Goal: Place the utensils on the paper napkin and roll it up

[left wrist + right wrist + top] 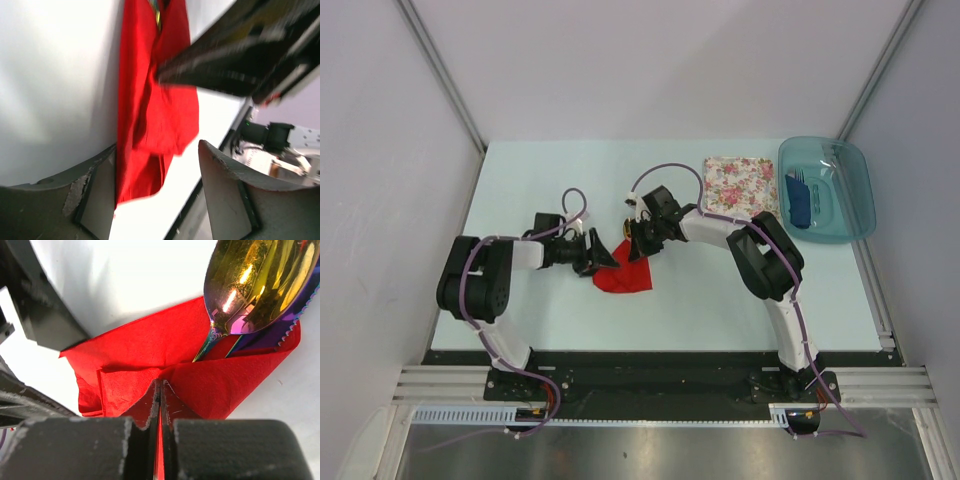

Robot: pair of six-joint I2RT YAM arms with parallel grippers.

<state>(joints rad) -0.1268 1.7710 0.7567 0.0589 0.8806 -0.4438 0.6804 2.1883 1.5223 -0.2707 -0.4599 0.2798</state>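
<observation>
- The paper napkin (pixel 624 274), bright red and crumpled into a partly folded bundle, lay on the pale table (pixel 550 180) near its middle, between the two arms.
- The right claw (pixel 642 240) came down on the far end of the bundle. In the right wrist view the right claw (pixel 160 386) had its two fingers pressed together, with a thin sliver of red paper pinched between them, so it was clamped on the paper napkin (pixel 135 350).
- The utensils sat tucked into the napkin's fold. A spoon (pixel 257 282) with a shiny gold oval head stuck out past the red edge, and beside and under it lay a second piece with a purple, toothed edge (pixel 272 335). Their handles were hidden under the paper.
- The left claw (pixel 590 256) sat at the left side of the bundle. In the left wrist view the left claw (pixel 156 170) had its fingers well apart, and the lower flap of the paper napkin (pixel 160 110) hung in the gap, closer to the left-hand finger. I could not tell whether the paper touched that pad.
- The dark, blurred body of the right claw (pixel 235 60) crossed the upper right of that view.
- A white floral-print napkin (pixel 740 185) lay flat at the far right of the table, just beside a teal tray (pixel 857 205) that held some blue items (pixel 799 200).
</observation>
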